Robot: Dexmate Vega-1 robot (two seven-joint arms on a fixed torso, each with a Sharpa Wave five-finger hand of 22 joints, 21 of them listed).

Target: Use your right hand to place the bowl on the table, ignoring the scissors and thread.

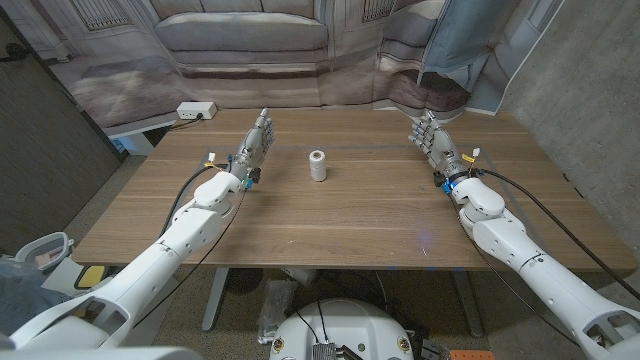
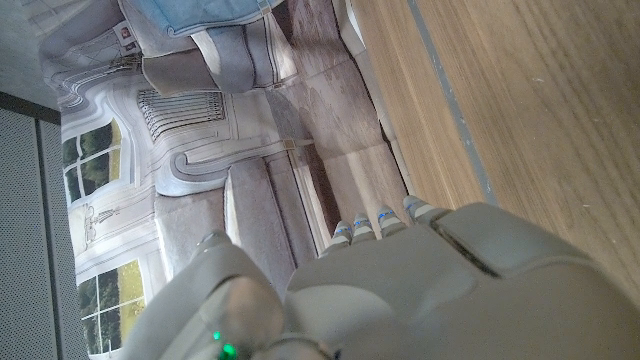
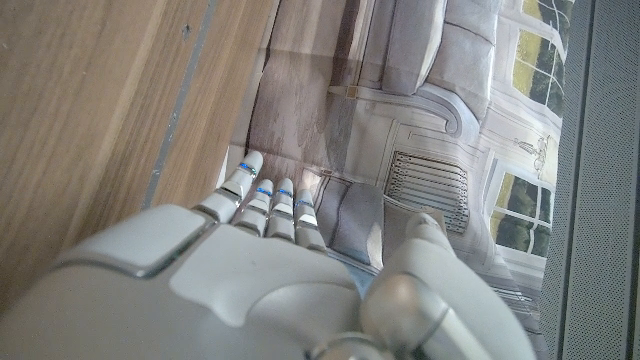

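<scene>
A white spool of thread (image 1: pixel 318 165) stands upright on the wooden table (image 1: pixel 340 220), between my two hands, nearer the left one. My left hand (image 1: pixel 255 142) hovers edge-down above the table to the left of the spool, fingers straight and reaching toward the far edge, holding nothing. My right hand (image 1: pixel 433 140) hovers the same way at the right, fingers extended and empty. In the left wrist view the back of my left hand (image 2: pixel 440 290) is held above the table; in the right wrist view my right hand (image 3: pixel 250 270) does likewise.
A white power strip (image 1: pixel 196 110) lies at the table's far left corner. A printed backdrop of a sofa (image 1: pixel 250 40) hangs behind the table, and a blue cloth (image 1: pixel 470 40) hangs at the back right.
</scene>
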